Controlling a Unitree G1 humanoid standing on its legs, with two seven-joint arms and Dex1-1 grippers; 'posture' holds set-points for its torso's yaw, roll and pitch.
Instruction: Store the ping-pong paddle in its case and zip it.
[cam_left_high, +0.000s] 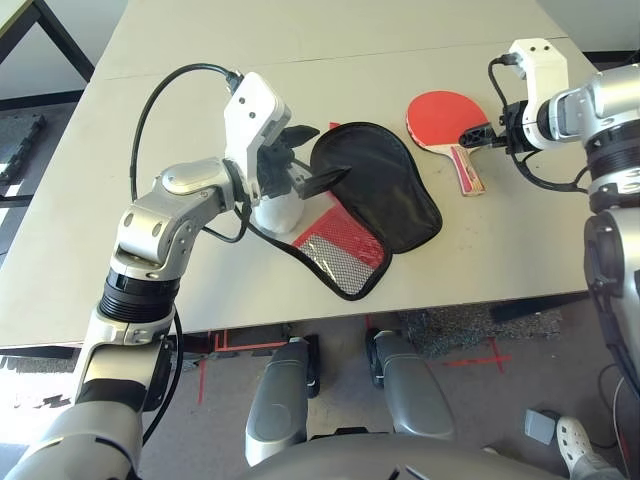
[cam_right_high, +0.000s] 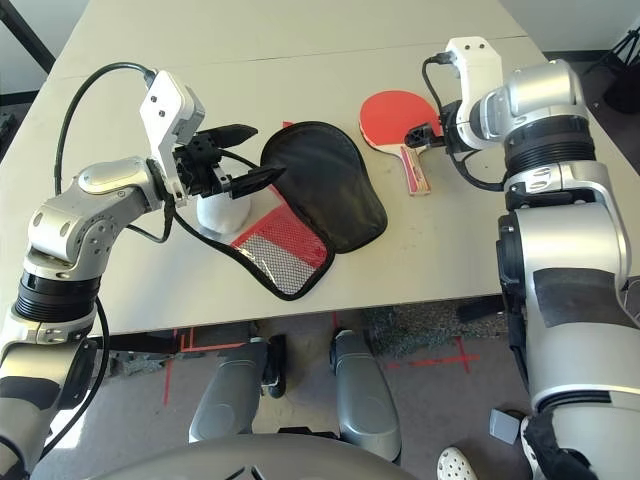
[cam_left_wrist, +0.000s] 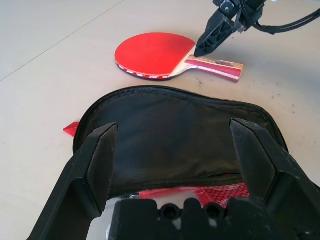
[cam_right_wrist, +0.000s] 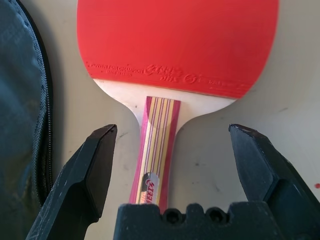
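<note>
- Paddle (cam_right_wrist: 165, 55) flat on the worktop (cam_left_high: 200, 60), beside the case (cam_left_high: 385, 190): stiff, light; grab its handle.
- Right tool (cam_right_wrist: 170, 145) spread astride that handle.
- Left tool (cam_left_wrist: 175, 150) spread over the floppy case.

The paddle (cam_right_wrist: 175, 55) lies flat on the table (cam_right_wrist: 295, 140), red face up. Its striped handle (cam_right_wrist: 154, 155) runs toward the right gripper (cam_right_wrist: 172, 145), between the two black fingers (cam_right_wrist: 87, 175), which stand wide apart and clear of it. The case (cam_right_wrist: 20, 125), its zipper edge showing, lies just beside the paddle.
</note>
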